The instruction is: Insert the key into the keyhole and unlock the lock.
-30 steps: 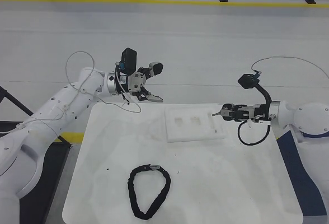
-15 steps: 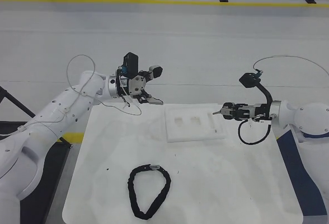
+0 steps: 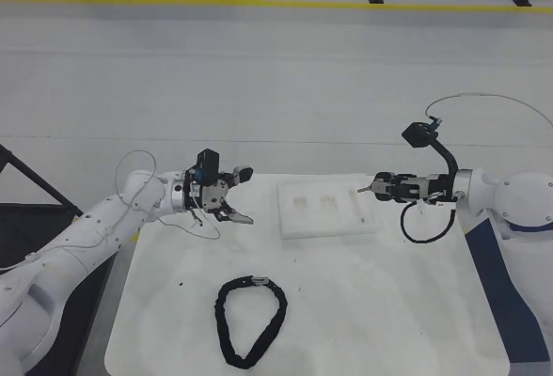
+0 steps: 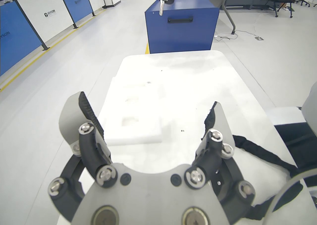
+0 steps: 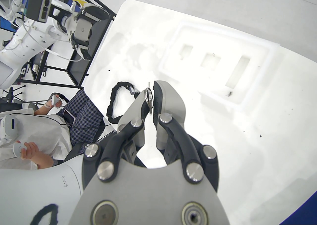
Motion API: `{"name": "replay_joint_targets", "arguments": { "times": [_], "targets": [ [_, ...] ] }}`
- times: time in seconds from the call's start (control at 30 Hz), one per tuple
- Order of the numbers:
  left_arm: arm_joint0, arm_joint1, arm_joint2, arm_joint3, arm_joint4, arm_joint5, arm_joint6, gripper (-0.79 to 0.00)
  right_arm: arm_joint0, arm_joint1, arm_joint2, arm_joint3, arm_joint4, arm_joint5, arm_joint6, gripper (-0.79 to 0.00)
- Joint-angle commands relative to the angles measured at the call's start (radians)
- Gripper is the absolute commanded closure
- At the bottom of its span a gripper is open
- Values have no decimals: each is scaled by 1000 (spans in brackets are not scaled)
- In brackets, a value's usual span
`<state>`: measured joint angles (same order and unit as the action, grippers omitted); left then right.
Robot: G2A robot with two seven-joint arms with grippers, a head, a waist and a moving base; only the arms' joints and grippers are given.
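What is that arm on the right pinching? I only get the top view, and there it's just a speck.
Observer: A key. The right wrist view shows the right hand shut on it, edge-on between the pads.
Operator: Is the other hand carrying anything?
Observer: No. The left wrist view shows the left hand open, with nothing between its fingers.
Operator: Where's the hole for the key?
Observer: I cannot tell. The right wrist view shows that the chain lock has a silver end, but any keyhole there is too small to make out.
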<state>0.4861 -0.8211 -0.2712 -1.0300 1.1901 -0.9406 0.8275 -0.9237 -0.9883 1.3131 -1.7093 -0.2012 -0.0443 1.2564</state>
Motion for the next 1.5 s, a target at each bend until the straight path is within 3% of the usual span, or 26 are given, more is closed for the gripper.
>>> {"name": "replay_joint_targets", "arguments": {
  "times": [0.0,0.27,0.47,0.63,1.2,1.47],
  "targets": [
    [35,15,-10,-31,24,26,3,-785,0,0,0,0,0,0,0,0],
    [123,60,-38,-122,151,32,-1,-785,0,0,0,0,0,0,0,0],
    [143,75,-51,-140,263,-6,8,-785,0,0,0,0,0,0,0,0],
    [132,74,-48,-158,367,-60,-33,-785,0,0,0,0,0,0,0,0],
    [131,73,-49,-158,370,-64,-36,-785,0,0,0,0,0,0,0,0],
    [211,64,-50,-160,349,17,-86,-785,0,0,0,0,0,0,0,0]
  ]
}}
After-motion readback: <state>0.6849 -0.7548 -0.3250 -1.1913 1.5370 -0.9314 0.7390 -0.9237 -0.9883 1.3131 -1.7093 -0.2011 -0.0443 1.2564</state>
